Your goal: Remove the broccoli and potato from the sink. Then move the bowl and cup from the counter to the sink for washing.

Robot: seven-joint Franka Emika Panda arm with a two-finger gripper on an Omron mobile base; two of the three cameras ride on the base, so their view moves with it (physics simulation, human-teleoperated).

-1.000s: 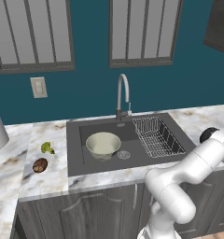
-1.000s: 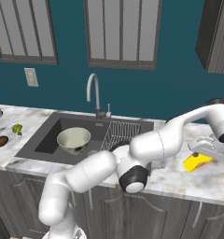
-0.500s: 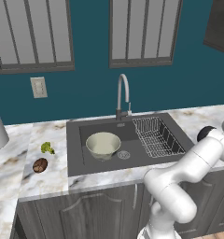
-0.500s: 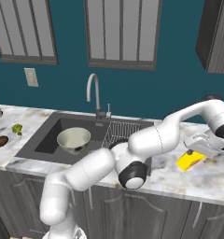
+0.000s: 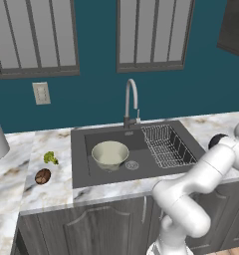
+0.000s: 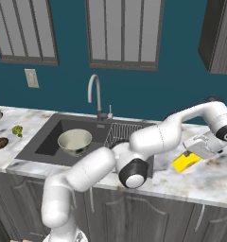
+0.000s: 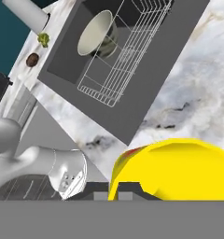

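Two vegetables lie on the white marble counter (image 5: pixel 52 191) left of the sink: the tiny yellow-green broccoli floret (image 5: pixel 51 158) with its bumpy top, and just in front of it the small dark reddish-brown oval potato (image 5: pixel 42 176), the two near each other but apart. Inside the large dark grey recessed sink (image 5: pixel 86 172) sits the wide round bowl (image 5: pixel 110 154), pale cream within and greenish-beige outside, beside the round drain and left of the wire rack (image 5: pixel 166 144); a curved chrome faucet (image 5: pixel 132 102) rises behind. On the counter right of the sink, the small bright yellow cup (image 6: pixel 186 161) is at the gripper (image 6: pixel 200 146), tilted on its side; in the hand view its smooth yellow body (image 7: pixel 179 170) looms large just above the fingertips, whose jaws are closed on it.
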